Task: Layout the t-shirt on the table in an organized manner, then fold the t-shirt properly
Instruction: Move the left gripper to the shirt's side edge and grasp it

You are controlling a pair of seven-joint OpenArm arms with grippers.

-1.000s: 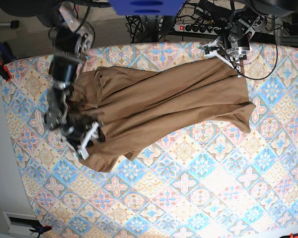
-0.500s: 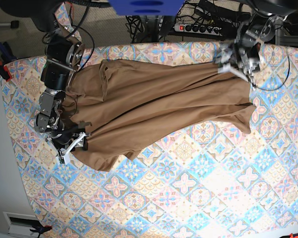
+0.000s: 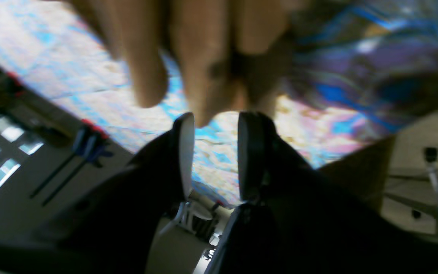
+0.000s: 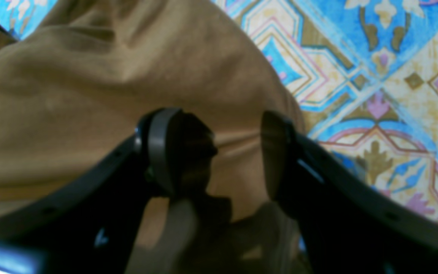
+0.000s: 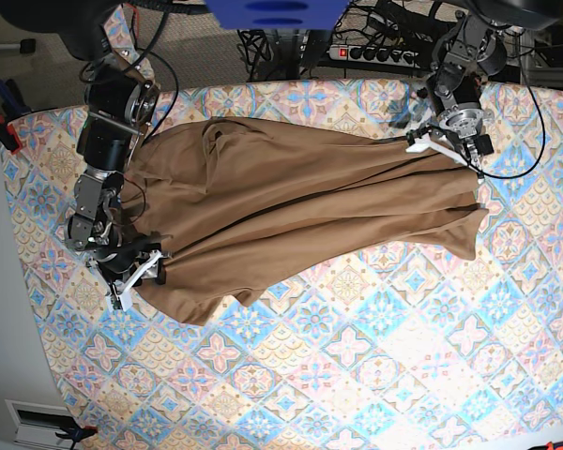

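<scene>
Still bunched: t-shirt (image 5: 291,211) lies diagonal across the table (image 5: 375,375). Right gripper (image 4: 219,152) gapes wide over the hem, holding nothing; left gripper (image 3: 213,152) is parted, cloth just beyond its tips. Regrip corners, pull flat.

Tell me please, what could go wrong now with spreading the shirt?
The left gripper has its jaws apart with the t-shirt edge just past the tips, so the stretched cloth may slip and spring back into wrinkles. The right gripper stands open over a bunched fold; closing there could catch two layers. The far edge lies close to the table rim and might slide over.
</scene>
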